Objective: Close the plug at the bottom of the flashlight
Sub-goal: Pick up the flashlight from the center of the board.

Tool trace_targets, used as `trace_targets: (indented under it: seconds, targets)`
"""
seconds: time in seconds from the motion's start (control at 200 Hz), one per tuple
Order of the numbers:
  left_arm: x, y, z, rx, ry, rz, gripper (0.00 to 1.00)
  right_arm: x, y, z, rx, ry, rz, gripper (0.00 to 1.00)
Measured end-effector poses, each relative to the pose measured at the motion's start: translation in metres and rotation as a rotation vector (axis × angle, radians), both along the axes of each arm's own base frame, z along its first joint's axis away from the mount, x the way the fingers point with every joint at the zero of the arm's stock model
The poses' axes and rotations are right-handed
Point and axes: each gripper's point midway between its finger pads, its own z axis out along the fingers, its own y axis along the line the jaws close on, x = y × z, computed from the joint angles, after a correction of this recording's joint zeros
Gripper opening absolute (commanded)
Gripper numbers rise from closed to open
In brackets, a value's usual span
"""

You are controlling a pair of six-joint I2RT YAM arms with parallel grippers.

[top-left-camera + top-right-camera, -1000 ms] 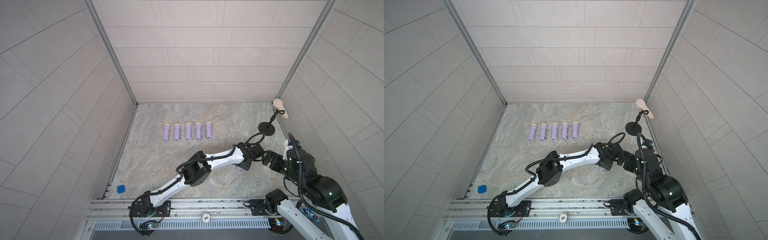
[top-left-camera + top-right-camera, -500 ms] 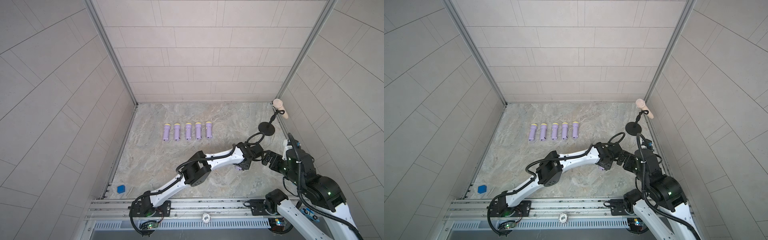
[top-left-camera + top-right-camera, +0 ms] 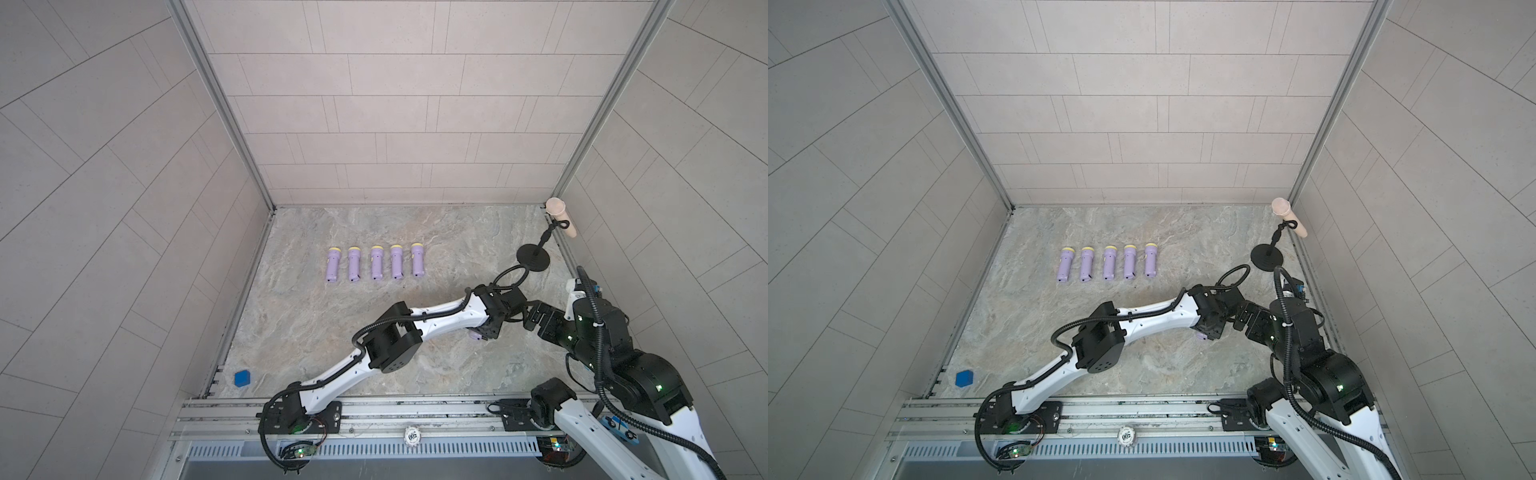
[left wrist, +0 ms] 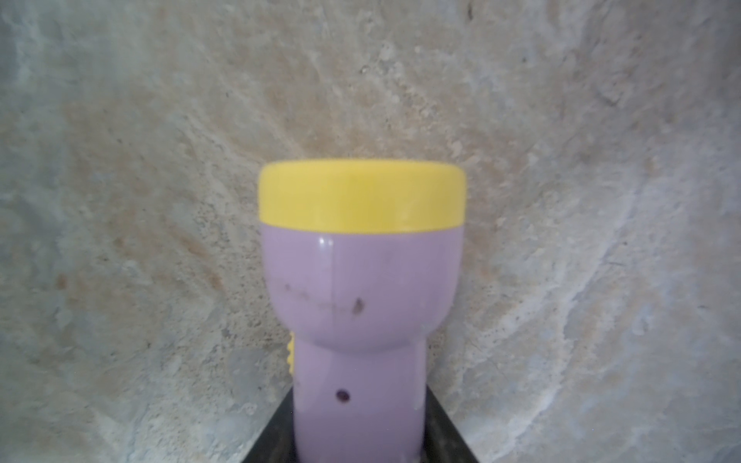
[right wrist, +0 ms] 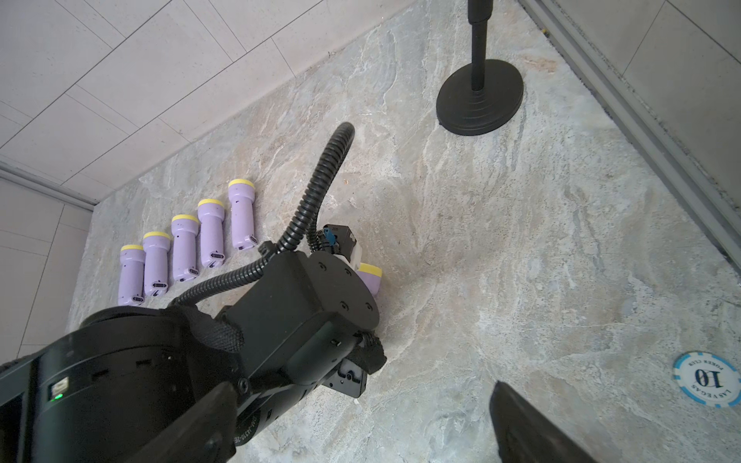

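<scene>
A purple flashlight point(image 4: 361, 280) with a yellow head lies low over the marble floor, its body between the black fingers point(image 4: 441, 431) of my left gripper point(image 4: 359, 425), which is shut on it. In both top views only a purple end point(image 3: 473, 334) point(image 3: 1201, 335) shows under the left wrist. From the right wrist view its yellow head point(image 5: 371, 276) peeks out behind the left arm. The plug at its bottom is hidden. My right gripper point(image 5: 361, 425) point(image 3: 530, 316) hovers open just right of the left wrist, holding nothing.
Several more purple flashlights point(image 3: 376, 268) lie in a row at the back left. A black stand point(image 3: 533, 257) rises at the back right by the wall. A blue block point(image 3: 242, 378) sits at the front left; a poker chip point(image 5: 707, 379) lies near my right gripper.
My left gripper's jaws have drawn in on the flashlight. Both arms have hardly moved.
</scene>
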Motion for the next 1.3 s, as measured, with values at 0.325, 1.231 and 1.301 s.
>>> trace_targets:
  seconds: [0.325,1.231,1.301]
  targets:
    - [0.004,0.002,0.001,0.001,-0.001,0.008,0.0,0.001,0.001,0.001,0.005,-0.005,0.004,1.0]
    - [0.063,0.061,0.125,-0.237,-0.126,0.113,0.0,0.016,0.034,0.021,0.133,-0.076,0.121,1.0]
    - [0.068,0.07,0.133,-0.262,-0.139,0.13,0.0,0.019,0.039,0.022,0.149,-0.072,0.136,0.99]
